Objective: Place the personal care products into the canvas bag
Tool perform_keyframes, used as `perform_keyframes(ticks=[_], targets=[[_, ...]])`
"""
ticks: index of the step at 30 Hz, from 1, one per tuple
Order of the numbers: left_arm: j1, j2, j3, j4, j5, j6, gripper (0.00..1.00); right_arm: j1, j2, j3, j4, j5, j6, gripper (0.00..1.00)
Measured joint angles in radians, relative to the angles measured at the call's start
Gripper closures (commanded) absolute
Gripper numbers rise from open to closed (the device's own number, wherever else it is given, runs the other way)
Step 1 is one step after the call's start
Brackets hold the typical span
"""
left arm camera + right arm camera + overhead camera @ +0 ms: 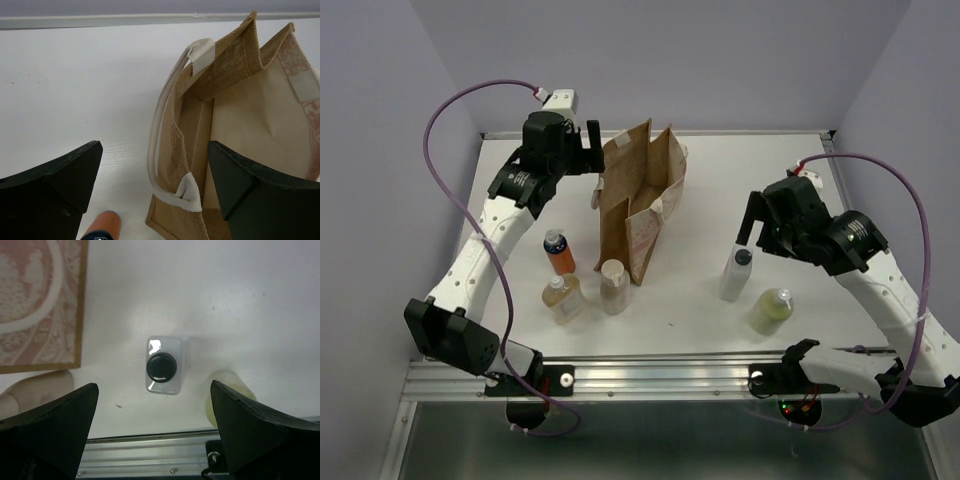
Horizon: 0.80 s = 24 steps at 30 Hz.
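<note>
The left end effector (588,138) hovers with its jaws wide apart and empty, at the far-left rim of the canvas bag (642,205). The bag stands upright with its mouth open in the middle of the table (740,170). The right end effector (154,386), also spread wide and holding nothing, hangs directly above the translucent white bottle (162,365) with the black cap. The yellow-green bottle (772,310) stands near it. The orange bottle (558,253), amber bottle (561,297) and beige bottle (614,286) stand on the table by the bag's near-left corner.
</note>
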Motion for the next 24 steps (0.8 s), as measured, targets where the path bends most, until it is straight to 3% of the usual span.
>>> perform_keyframes(ticks=[9,24], targets=[[-0.005,-0.077,-0.018,0.026,-0.029,-0.005,0.01,0.0,-0.074,-0.113,-0.151,0.032,0.151,0.0],[-0.047,-0.078,-0.034,0.033,-0.061,-0.003,0.01,-0.036,-0.114,-0.339,-0.166,0.084,0.245,0.0]])
